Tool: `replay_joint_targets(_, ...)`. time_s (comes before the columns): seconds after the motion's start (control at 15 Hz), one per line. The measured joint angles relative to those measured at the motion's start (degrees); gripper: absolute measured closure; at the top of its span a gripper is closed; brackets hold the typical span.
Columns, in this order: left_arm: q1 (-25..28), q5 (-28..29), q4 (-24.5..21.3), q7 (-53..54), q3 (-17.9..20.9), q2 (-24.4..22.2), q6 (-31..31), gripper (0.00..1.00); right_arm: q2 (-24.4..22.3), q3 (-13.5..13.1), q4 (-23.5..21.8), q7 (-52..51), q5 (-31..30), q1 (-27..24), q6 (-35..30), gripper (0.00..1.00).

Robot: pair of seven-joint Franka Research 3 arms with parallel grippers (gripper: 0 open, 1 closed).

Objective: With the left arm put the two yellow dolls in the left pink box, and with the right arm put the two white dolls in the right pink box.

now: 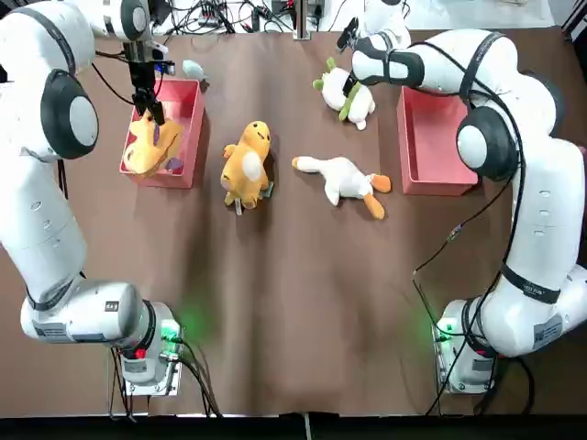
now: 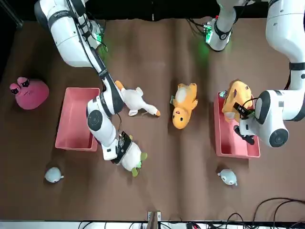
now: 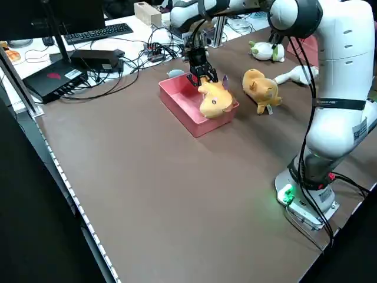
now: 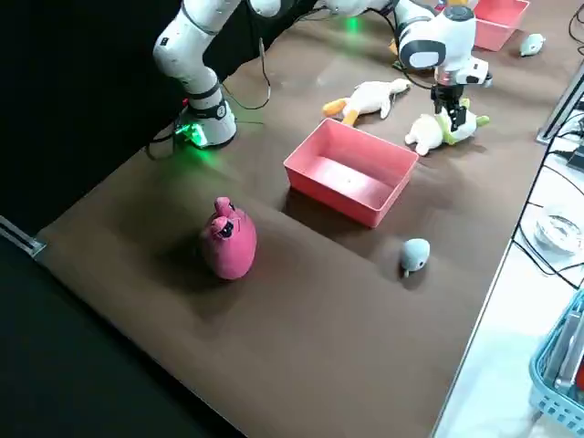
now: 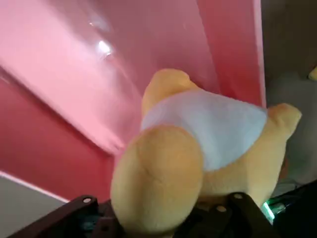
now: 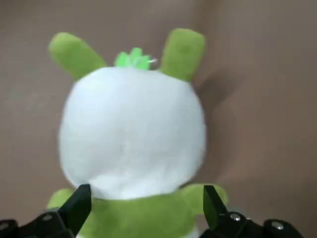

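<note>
1. While your left pincer (image 1: pixel 149 108) is at the left pink open-topped plastic box (image 1: pixel 168 181), it grips an orange-yellow plush doll with a pale belly (image 1: pixel 151 148) between its two fingers. The doll lies at least partly within the box walls, so this placement looks nearly finished; you seem to need only a release, once the whole body is inside the rim.

2. Your other orange-yellow plush doll with a pale belly (image 1: pixel 248 165) lies on the brown worktop (image 1: pixel 293 293), between the two boxes. That leaves you one full pick and place with the left arm.

3. Your right pincer (image 6: pixel 147 191) is open, its fingers apart on either side of the round white plush doll with green limbs (image 6: pixel 133 129), below its head. That doll rests on the worktop, outside the right pink open-topped plastic box (image 1: pixel 436 137). I judge you are at the grasp, with closing, lifting and carrying to come.

4. Your long-necked white plush goose with orange feet (image 1: pixel 339 177) lies on the worktop beside that box, untouched. Neither white doll is in place, so the right arm's share is all left for you to do.
</note>
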Motion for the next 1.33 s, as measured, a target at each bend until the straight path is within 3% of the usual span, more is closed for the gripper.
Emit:
replay_joint_targets(0.13, 0.0, 1.0, 0.3, 3.9, 0.0, 0.8, 0.3, 1.00, -0.1, 1.5, -0.3, -0.5, 0.1, -0.1, -1.6, 0.00)
replay_joint_targets(0.6, -0.3, 1.6, 0.4, 9.6, -1.1, 2.5, 6.4, 0.97, -0.1, 2.1, -2.6, -1.4, 0.1, -0.4, -1.5, 0.02)
replay_joint_targets(0.87, -0.4, 1.6, 0.6, 8.1, -1.6, 2.6, 6.8, 0.65, -0.1, 2.1, -2.8, -1.5, 0.1, -1.3, -1.4, 0.12)
replay_joint_targets(1.2, -0.9, 1.6, 2.9, 1.2, -2.4, 1.9, 6.8, 0.18, -0.1, 2.2, -2.9, -1.6, 0.3, -2.2, -1.1, 0.59)
replay_joint_targets(1.27, -1.0, 1.6, 3.4, -1.9, -2.6, 1.1, 6.4, 0.15, -0.1, 2.2, -2.9, -1.6, 0.6, -2.6, -1.2, 0.67)
replay_joint_targets(1.33, -0.9, 1.6, 3.7, -9.8, -4.7, -1.3, 4.1, 0.15, -0.2, 2.3, -2.9, -1.6, 0.8, -3.4, -1.3, 0.81)
